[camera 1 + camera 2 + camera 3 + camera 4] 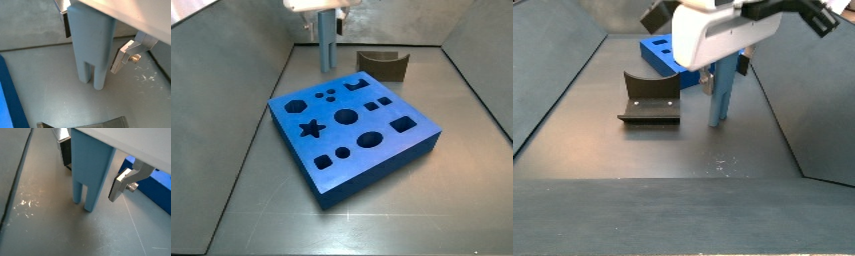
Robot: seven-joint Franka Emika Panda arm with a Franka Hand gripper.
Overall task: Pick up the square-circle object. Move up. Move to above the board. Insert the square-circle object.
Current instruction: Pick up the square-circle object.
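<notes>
The square-circle object [90, 40] is a tall grey-blue block standing upright on the grey floor, its two prongs down. It shows in both side views [326, 45] [722, 95], behind the board in one and in front of it in the other. My gripper [92, 52] straddles its upper part and is open. One dark pad [67, 25] stands off from one face. The other finger [122, 56] stands off from the opposite face with a visible gap, as the wrist views [90, 183] both show. The board [352, 125] is a thick bright-blue slab with star, hexagon, circle, oval and square cutouts.
A short dark brown arch-shaped block [382, 65] [649, 98] stands beside the square-circle object, near the back wall. Sloping grey walls enclose the floor on all sides. The board's edge shows in the wrist views [10, 105] [153, 193].
</notes>
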